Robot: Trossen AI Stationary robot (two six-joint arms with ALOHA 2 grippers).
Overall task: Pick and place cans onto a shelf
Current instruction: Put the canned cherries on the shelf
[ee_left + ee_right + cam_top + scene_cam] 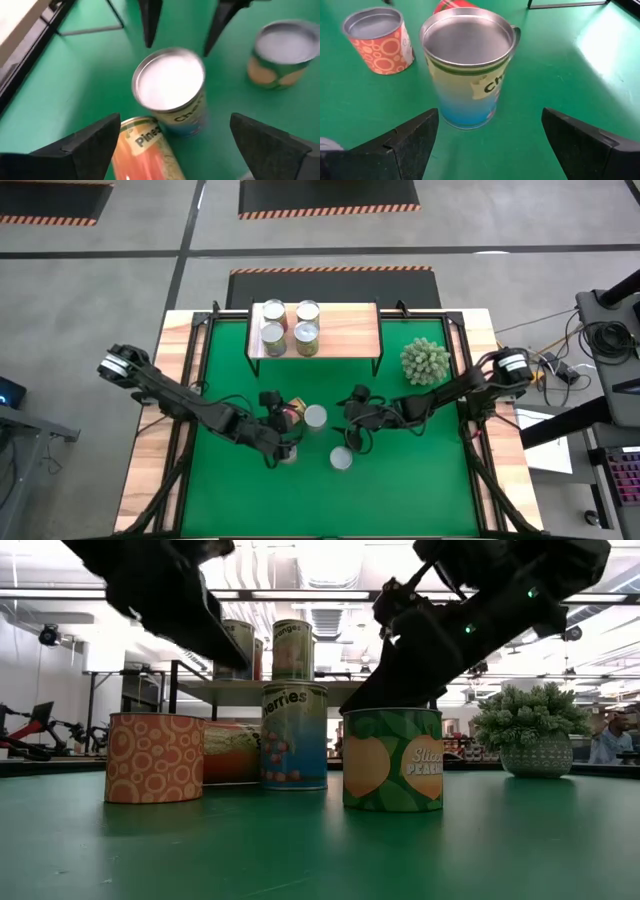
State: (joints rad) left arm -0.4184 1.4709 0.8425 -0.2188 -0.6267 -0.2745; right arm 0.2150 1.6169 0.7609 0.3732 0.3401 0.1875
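Four cans are on the green mat. A blue cherries can (467,65) stands in the middle. A peach can (392,758) and an orange-ringed can (155,758) also stand upright. An orange pineapple can (145,155) lies on its side. My left gripper (175,120) is open, well above the lying can, which lies below its fingers, and points at the cherries can. My right gripper (490,112) is open and faces the cherries can from the other side, just short of it. The shelf (345,330) at the far edge carries several cans (290,325) on its left half.
A spiky pale-green plant (425,360) in a pot stands right of the shelf, close to my right arm. The shelf's right half is bare wood. The mat's near part (330,505) is open green surface.
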